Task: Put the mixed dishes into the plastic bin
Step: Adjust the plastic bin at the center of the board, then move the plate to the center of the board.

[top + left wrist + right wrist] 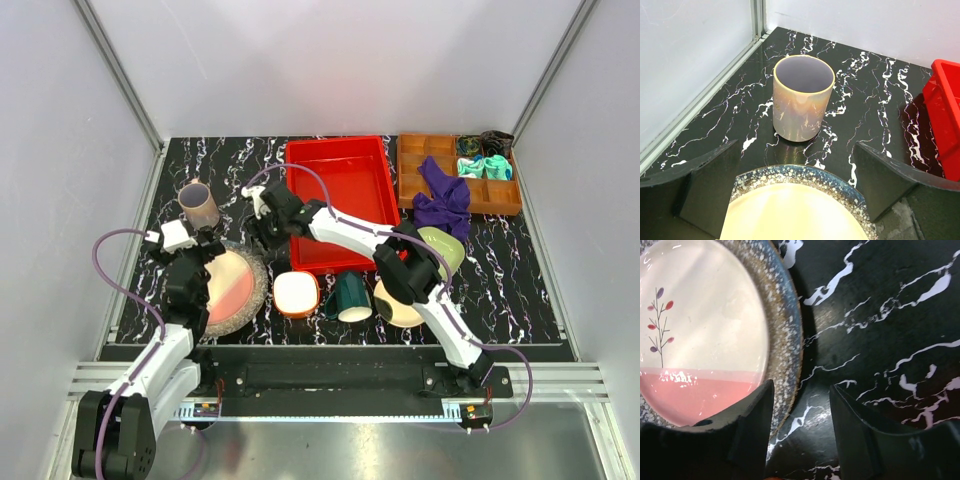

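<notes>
Black marbled table (520, 290) bears red bin (350, 185), brown tray (500, 210), mauve cup (200, 205), speckled plate (260, 275), bowl (296, 294), mug (350, 295) seemingly tipped.

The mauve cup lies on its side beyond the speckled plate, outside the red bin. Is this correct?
No. The mauve cup stands upright, as the left wrist view shows; it is beyond the speckled plate and outside the red bin.

I see the mauve cup (802, 97) standing upright on the black marble table (865, 85). Just in front of the cup lies the speckled grey plate (790, 175), with a pale cream plate (795, 215) on it. The red bin (942, 115) is off to the cup's right. My left gripper (796, 165) is wide apart and holds nothing.
</notes>
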You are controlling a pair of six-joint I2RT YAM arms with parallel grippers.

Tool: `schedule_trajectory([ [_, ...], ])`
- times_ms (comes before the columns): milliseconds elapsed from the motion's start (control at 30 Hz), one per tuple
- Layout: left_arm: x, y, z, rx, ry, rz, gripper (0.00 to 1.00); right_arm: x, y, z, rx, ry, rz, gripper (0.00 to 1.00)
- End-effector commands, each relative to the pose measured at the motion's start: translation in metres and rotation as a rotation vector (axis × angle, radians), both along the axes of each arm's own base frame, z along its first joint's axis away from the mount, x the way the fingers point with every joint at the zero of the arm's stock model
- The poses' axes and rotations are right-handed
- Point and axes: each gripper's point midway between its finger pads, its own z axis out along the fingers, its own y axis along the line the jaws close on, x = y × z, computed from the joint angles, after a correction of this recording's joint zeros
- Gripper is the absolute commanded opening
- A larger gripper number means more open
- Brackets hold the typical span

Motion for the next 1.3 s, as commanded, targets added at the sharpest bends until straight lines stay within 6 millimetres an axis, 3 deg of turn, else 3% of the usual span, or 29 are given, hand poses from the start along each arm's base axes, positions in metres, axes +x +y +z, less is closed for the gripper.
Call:
schedule_trajectory([
  [0, 0.004, 0.003, 0.022, -0.007, -0.051, 0.016, 0.99, 0.012, 0.008, 0.005, 0.054, 0.014, 0.017, 0.55],
  [233, 0.004, 0.002, 0.022, -0.003, -0.041, 0.013, 0.99, 0.011, 0.008, -0.004, 0.072, 0.060, 0.036, 0.49],
  [400, 0.003, 0.003, 0.020, -0.007, -0.038, 0.016, 0.99, 0.001, 0.011, 0.017, 0.120, 0.070, 0.060, 0.49],
  [600, 0.002, 0.005, 0.018, -0.011, -0.035, 0.030, 0.99, -0.018, 0.016, 0.035, 0.143, 0.064, 0.101, 0.49],
  [800, 0.002, 0.009, 0.021, -0.025, -0.035, 0.057, 0.99, -0.047, 0.029, 0.039, 0.136, 0.058, 0.163, 0.48],
  [1033, 0.001, 0.008, 0.018, -0.029, -0.027, 0.056, 0.99, -0.065, 0.038, 0.046, 0.116, 0.012, 0.192, 0.48],
  [1267, 0.000, 0.009, 0.021, -0.026, -0.033, 0.056, 0.99, -0.069, 0.036, 0.041, 0.073, -0.016, 0.180, 0.49],
])
